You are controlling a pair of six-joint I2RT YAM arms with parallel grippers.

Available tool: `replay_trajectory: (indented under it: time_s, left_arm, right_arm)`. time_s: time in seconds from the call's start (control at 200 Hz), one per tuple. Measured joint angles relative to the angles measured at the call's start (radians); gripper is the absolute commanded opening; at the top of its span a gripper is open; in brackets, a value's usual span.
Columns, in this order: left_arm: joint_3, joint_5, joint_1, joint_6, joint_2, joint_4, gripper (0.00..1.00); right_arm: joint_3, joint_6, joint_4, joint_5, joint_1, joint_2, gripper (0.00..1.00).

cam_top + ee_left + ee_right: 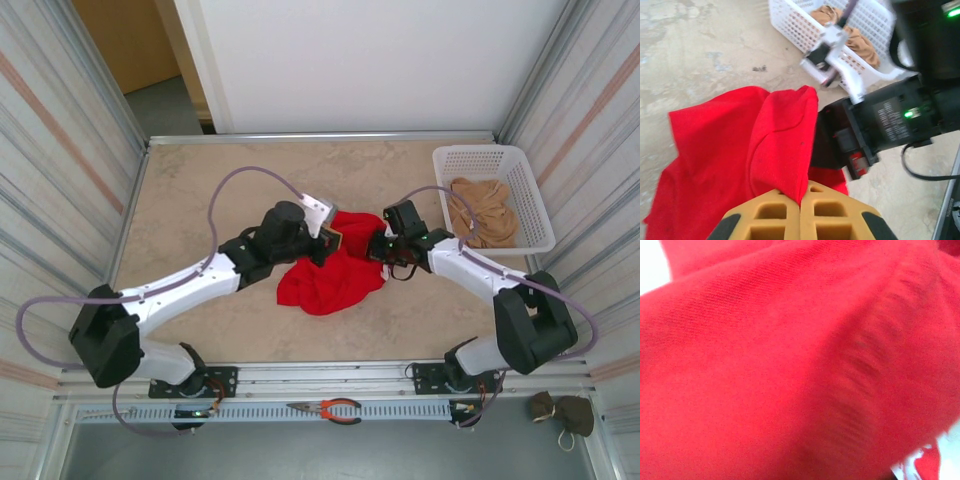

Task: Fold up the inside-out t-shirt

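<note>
FOLDING TABLE: A crumpled red t-shirt (330, 272) lies bunched at the middle of the table (200, 190), between two robot arms. The left gripper (801, 200) clamps a raised fold of its upper edge between yellow pads (772, 216). The right gripper (378, 246), closed, presses into the cloth's right side from the opposite flank, apparently gripping it, though its fingers are lost in red. Both tools are apart, on opposite sides of the heap, and the bulk trails toward the arm bases. No lettering or sleeve is discernible, so the shirt likely needs spreading before any fold.
</note>
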Motion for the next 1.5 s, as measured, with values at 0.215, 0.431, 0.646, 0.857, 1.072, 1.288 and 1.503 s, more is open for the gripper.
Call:
replay_trajectory:
  time_s: [0.215, 0.431, 0.646, 0.857, 1.072, 1.288, 1.503]
  left_arm:
    - [-0.066, 0.05, 0.192, -0.057, -0.019, 0.01, 0.0]
    - [-0.075, 0.132, 0.215, -0.073, 0.105, 0.074, 0.25]
    - [-0.081, 0.164, 0.111, -0.1, 0.176, 0.124, 0.6]
    - [-0.166, 0.112, 0.084, -0.126, 0.067, 0.138, 0.65]
    - [-0.169, 0.048, 0.106, -0.135, -0.076, 0.142, 0.66]
    - [-0.048, 0.057, 0.111, -0.08, 0.011, 0.128, 0.67]
    - [-0.002, 0.109, 0.111, -0.011, 0.135, 0.128, 0.7]
  right_arm:
    - [0.014, -0.027, 0.057, -0.23, -0.035, -0.177, 0.0]
    - [0.014, 0.001, 0.255, -0.461, -0.037, -0.24, 0.0]
    - [-0.024, 0.047, 0.388, -0.509, -0.072, -0.198, 0.0]
    - [-0.054, 0.053, 0.433, -0.533, -0.098, -0.198, 0.0]
    - [-0.098, 0.053, 0.444, -0.544, -0.104, -0.235, 0.0]
    - [-0.106, 0.053, 0.444, -0.558, -0.104, -0.259, 0.0]
    - [-0.106, 0.053, 0.443, -0.558, -0.104, -0.27, 0.0]
